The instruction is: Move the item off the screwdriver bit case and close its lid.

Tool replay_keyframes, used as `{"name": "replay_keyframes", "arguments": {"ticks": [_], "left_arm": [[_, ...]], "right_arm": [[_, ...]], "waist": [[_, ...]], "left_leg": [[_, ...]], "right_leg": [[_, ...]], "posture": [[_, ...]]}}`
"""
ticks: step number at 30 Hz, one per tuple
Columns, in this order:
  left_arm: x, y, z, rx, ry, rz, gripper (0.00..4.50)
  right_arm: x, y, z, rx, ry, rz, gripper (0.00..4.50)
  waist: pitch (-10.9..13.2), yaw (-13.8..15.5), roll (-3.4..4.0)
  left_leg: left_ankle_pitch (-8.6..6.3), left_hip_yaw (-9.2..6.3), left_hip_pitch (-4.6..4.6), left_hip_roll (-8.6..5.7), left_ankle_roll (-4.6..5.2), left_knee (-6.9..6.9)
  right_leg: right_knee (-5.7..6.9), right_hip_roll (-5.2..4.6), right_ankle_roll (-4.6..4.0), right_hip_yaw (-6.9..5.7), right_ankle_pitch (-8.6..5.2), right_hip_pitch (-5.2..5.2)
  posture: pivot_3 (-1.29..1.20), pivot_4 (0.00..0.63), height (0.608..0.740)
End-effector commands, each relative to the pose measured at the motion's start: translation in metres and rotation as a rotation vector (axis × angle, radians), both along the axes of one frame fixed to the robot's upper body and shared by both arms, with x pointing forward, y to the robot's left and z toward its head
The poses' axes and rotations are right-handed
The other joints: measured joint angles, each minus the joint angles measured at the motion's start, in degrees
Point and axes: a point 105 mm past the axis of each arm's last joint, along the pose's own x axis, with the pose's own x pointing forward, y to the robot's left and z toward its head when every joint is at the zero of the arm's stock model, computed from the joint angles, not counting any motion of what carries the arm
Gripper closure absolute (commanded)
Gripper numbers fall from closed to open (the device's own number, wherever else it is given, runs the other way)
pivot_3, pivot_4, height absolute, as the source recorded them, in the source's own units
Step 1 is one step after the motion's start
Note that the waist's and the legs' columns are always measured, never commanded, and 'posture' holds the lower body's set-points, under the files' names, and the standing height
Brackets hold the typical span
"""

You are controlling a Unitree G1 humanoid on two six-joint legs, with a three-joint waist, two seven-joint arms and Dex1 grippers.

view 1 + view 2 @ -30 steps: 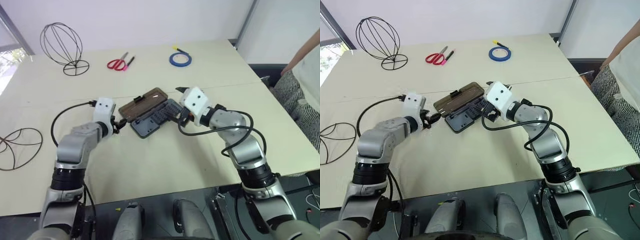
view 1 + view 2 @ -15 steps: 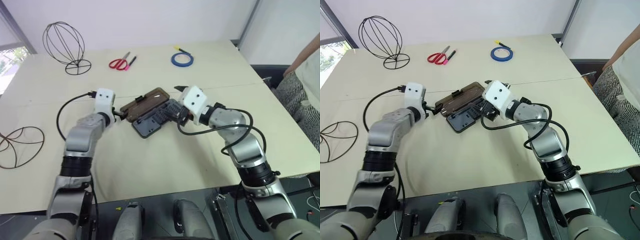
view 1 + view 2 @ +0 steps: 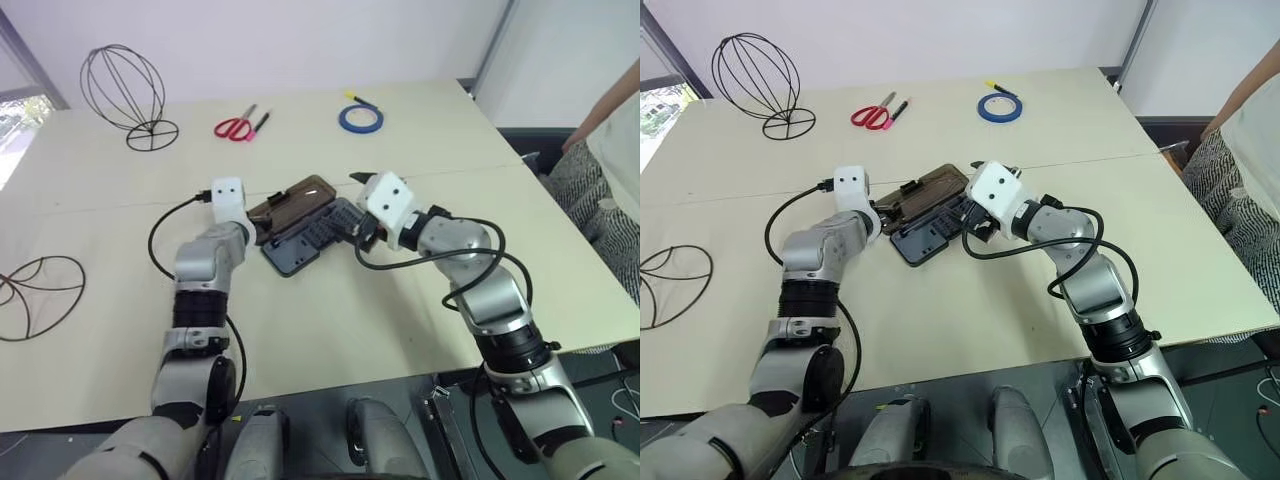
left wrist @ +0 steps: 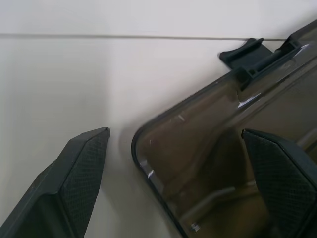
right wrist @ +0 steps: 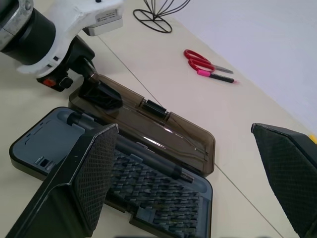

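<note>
The screwdriver bit case (image 3: 298,243) lies open mid-table, rows of bits showing in its grey base (image 5: 148,186). Its smoky brown lid (image 3: 291,199) lies flat on the table behind the base. My left gripper (image 4: 176,133) is open at the lid's left corner, one finger (image 4: 84,178) over bare table, the other (image 4: 282,173) over the lid. My right gripper (image 3: 350,208) hovers wide open over the base's right end. The wire item (image 3: 36,294) lies on its side at the table's left edge, far from the case.
A like wire frame (image 3: 125,86) stands upright at the back left. Red scissors (image 3: 234,127), a pink pen (image 3: 260,122) and a blue tape roll (image 3: 360,118) lie at the back. A person (image 3: 612,130) stands at the table's right side.
My left arm has swung right and forward, rolling its wrist, and its gripper now straddles the lid's left corner. The right arm has kept still.
</note>
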Motion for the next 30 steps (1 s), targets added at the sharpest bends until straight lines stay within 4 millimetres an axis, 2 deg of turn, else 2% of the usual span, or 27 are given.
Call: {"name": "replay_keyframes", "arguments": {"ticks": [1, 16, 20, 27, 30], "left_arm": [[-0.007, 0.001, 0.004, -0.024, 0.013, 0.049, 0.05], [-0.033, 0.003, 0.001, -0.071, 0.072, 0.192, 0.05], [-0.034, 0.006, -0.001, -0.070, 0.078, 0.204, 0.05], [-0.021, 0.011, 0.001, -0.042, 0.061, 0.201, 0.05], [-0.016, 0.013, 0.001, -0.023, 0.052, 0.191, 0.94]], "right_arm": [[-0.004, 0.004, 0.014, 0.016, -0.058, 0.015, 0.00], [-0.004, 0.011, 0.012, 0.012, -0.049, 0.042, 0.00], [-0.004, 0.012, 0.012, 0.012, -0.049, 0.050, 0.00], [-0.004, 0.013, 0.014, 0.013, -0.056, 0.051, 0.00], [-0.004, 0.014, 0.015, 0.014, -0.060, 0.048, 0.00]], "waist": [[0.00, 0.01, 0.00], [0.00, 0.01, -0.01], [0.00, -0.02, -0.01], [0.00, -0.07, -0.01], [0.00, -0.06, 0.00]], "left_leg": [[0.01, 0.00, 0.00, 0.00, -0.01, 0.00], [0.06, 0.00, 0.00, 0.00, -0.11, -0.02], [0.06, 0.00, 0.00, -0.01, -0.12, -0.02], [0.10, 0.00, 0.02, -0.01, -0.17, -0.02], [0.13, -0.01, 0.03, -0.01, -0.22, -0.02]], "right_leg": [[0.00, 0.00, 0.00, 0.00, 0.00, 0.00], [-0.01, 0.01, 0.00, 0.00, 0.00, 0.00], [-0.01, 0.02, 0.00, 0.00, 0.00, 0.00], [0.00, 0.03, 0.00, 0.00, 0.00, 0.01], [0.00, 0.03, 0.00, 0.00, 0.00, 0.01]], "posture": [[0.00, 0.150, 0.740], [0.00, 0.150, 0.740], [0.00, 0.150, 0.740], [0.00, 0.150, 0.740], [0.00, 0.150, 0.740]]}}
